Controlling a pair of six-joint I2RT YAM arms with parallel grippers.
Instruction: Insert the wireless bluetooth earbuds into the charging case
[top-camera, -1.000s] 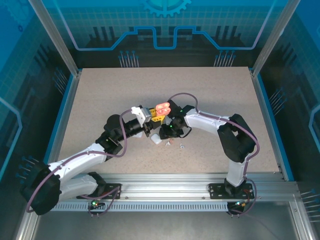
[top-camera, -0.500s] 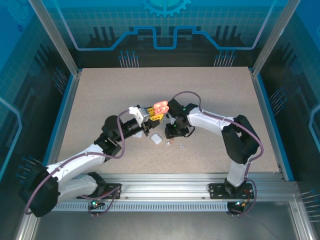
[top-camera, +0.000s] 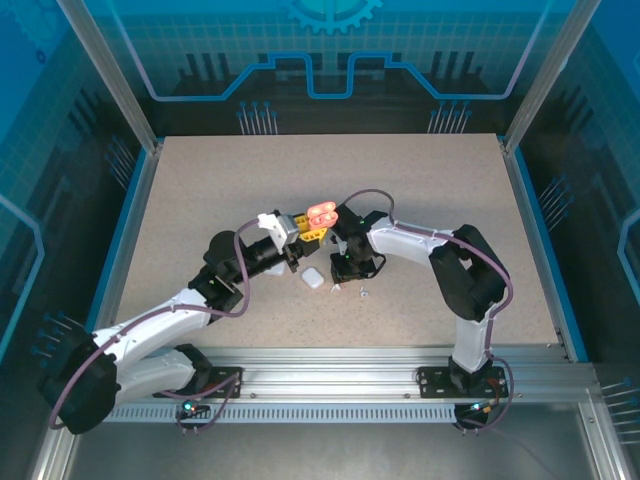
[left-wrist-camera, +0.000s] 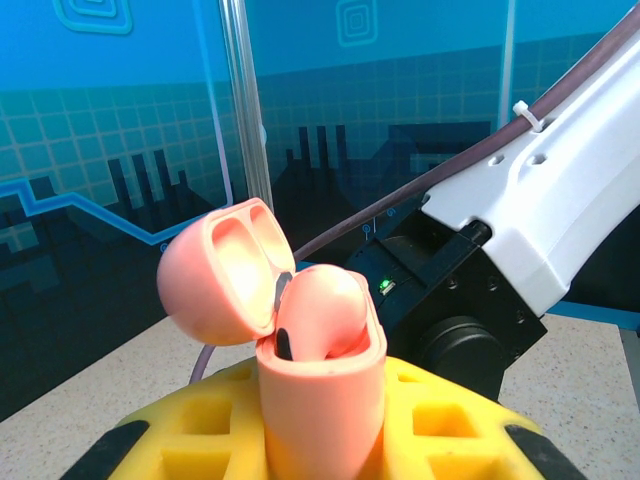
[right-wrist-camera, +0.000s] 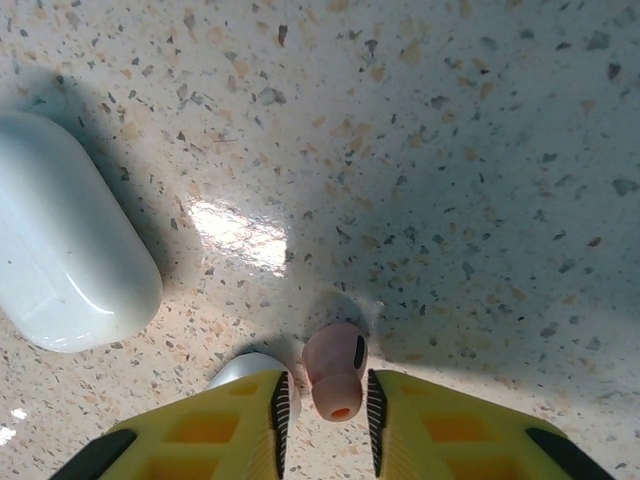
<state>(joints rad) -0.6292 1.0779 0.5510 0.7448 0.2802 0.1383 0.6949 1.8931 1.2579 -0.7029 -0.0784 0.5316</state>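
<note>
1. The pink earbud (right-wrist-camera: 335, 372) lies on the speckled table (right-wrist-camera: 450, 150), at 6 o'clock in the right wrist view. Its long axis runs 12 to 6, in line with the fingers.
2. The right gripper (right-wrist-camera: 327, 396) straddles it with its jaws narrowly apart. They do not pinch it yet.
3. A white case (right-wrist-camera: 60, 240) lies closed at 10 o'clock from the earbud.
4. In the top view the pink charging case (left-wrist-camera: 320, 400) sits at 11 o'clock from the right gripper, clamped upright in the left gripper (left-wrist-camera: 322, 432). Its lid (left-wrist-camera: 215, 270) is swung open.
5. The right arm is the nearer to the earbud. The carry would likely go toward 11 o'clock.
6. No brand or writing can be read.
</note>
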